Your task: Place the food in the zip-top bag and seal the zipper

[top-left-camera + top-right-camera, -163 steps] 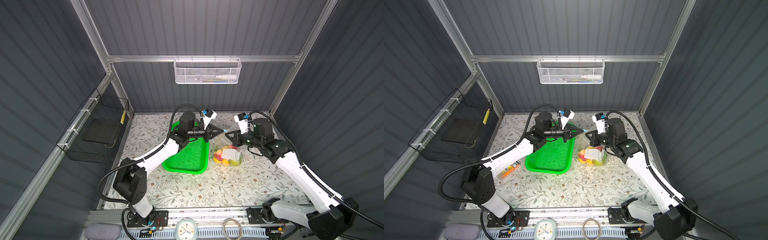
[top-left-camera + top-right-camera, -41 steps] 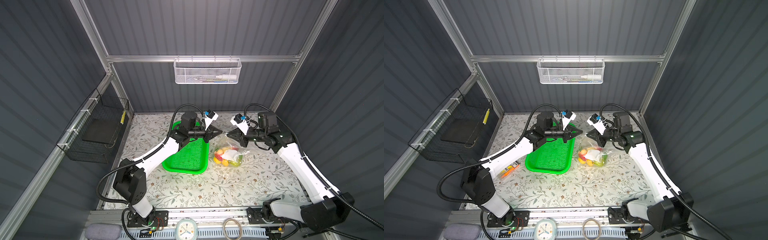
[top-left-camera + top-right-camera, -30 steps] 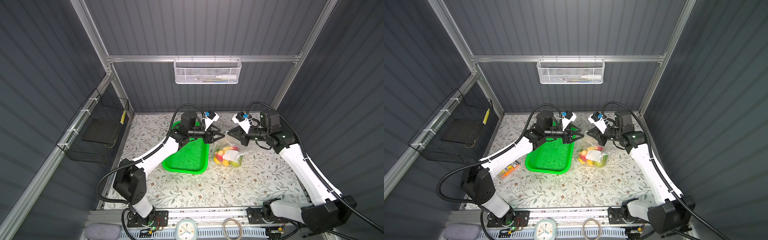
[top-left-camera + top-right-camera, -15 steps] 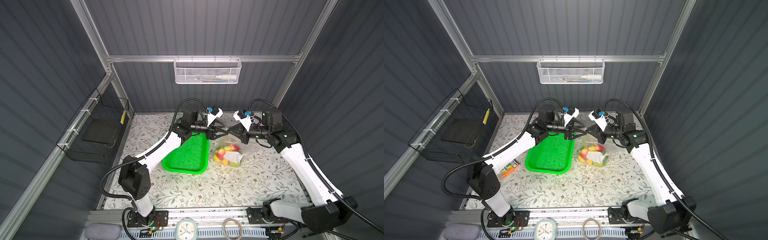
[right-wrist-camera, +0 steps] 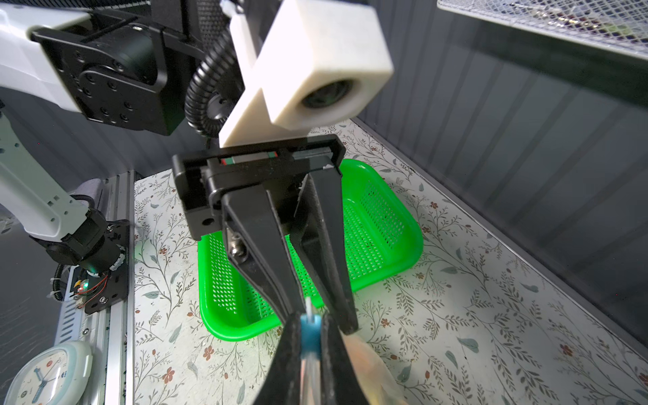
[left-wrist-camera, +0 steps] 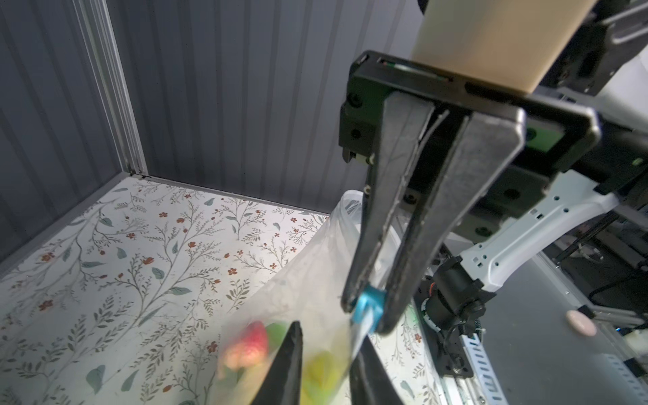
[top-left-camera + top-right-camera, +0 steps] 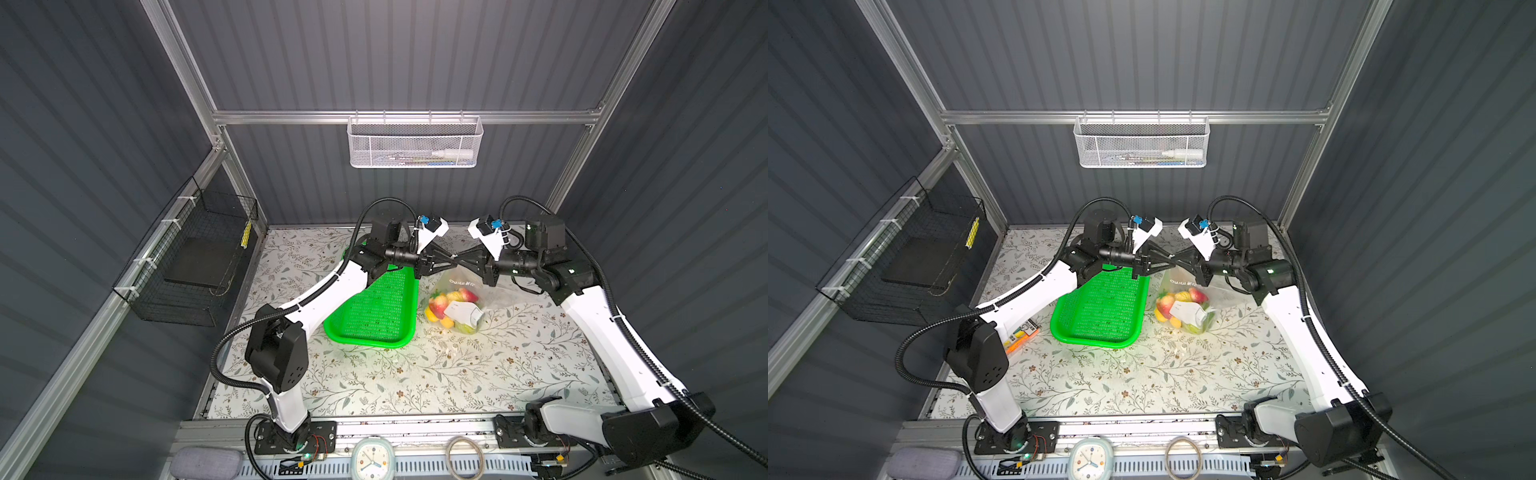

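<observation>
The bag (image 7: pixel 455 286) hangs just below both grippers, food (image 7: pixel 446 305) at its bottom. The right gripper (image 6: pixel 366 315) is clamped on the blue slider (image 6: pixel 366 308). The left gripper (image 7: pixel 449 260) sits nearly closed around the zipper (image 5: pixel 308 302), grip unclear.

A green perforated basket (image 7: pixel 380 309) lay on the floral-patterned bench (image 7: pixel 415 374), left of its middle. In a top view a small orange-and-yellow packet (image 7: pixel 1022 334) lay on the bench near the basket's left side, partly hidden. On the rear wall a white mesh basket (image 7: pixel 361 143) hung from an aluminium rail (image 7: pixel 291 117) and held a white tube (image 7: pixel 453 154) among items too small to tell. A black wire basket (image 7: pixel 178 309) hung on the left wall with a dark flat slab (image 7: pixel 199 264) inside. Along the front edge sat a grey pad (image 7: pixel 205 465), a pale clock (image 7: pixel 371 459) and a tan ring (image 7: pixel 462 451).
</observation>
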You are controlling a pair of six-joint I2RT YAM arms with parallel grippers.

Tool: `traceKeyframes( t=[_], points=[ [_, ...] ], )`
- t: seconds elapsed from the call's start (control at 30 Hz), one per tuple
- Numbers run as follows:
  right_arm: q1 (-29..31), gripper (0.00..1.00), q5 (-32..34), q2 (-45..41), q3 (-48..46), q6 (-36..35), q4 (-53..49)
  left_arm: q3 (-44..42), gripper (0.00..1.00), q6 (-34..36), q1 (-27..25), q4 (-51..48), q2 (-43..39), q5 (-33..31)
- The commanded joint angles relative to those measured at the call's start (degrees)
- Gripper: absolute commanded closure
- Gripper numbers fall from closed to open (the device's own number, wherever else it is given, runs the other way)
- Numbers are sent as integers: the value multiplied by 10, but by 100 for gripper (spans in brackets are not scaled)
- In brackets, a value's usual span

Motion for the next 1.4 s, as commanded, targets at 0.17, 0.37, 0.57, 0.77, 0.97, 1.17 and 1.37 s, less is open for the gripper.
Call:
traceKeyframes(
  t=[0.17, 0.37, 0.57, 0.77, 0.97, 1.17, 1.37],
  points=[
    [1, 95, 8, -1, -14, 1, 9, 16, 100, -15, 0, 25, 7, 12],
    [-3, 95, 75, -10, -31, -35, -21, -7, 100, -3, 8, 17, -14, 14],
    [-16, 95, 99, -15, -46, -47, -25, -20, 100, 1, 14, 16, -31, 19],
    [-17, 95, 69, -19, -56, -36, -22, -26, 100, -6, 16, 28, -32, 1],
    [-18, 96, 81, -31, -75, -29, -25, -46, 100, -17, 23, 49, -43, -34],
    [-19, 96, 100, -45, -93, -23, -25, -58, 100, -42, 37, 78, -45, -39],
    [-19, 96, 120, -56, -105, -20, -33, -61, 100, -39, 46, 75, -54, -51]
  ],
)
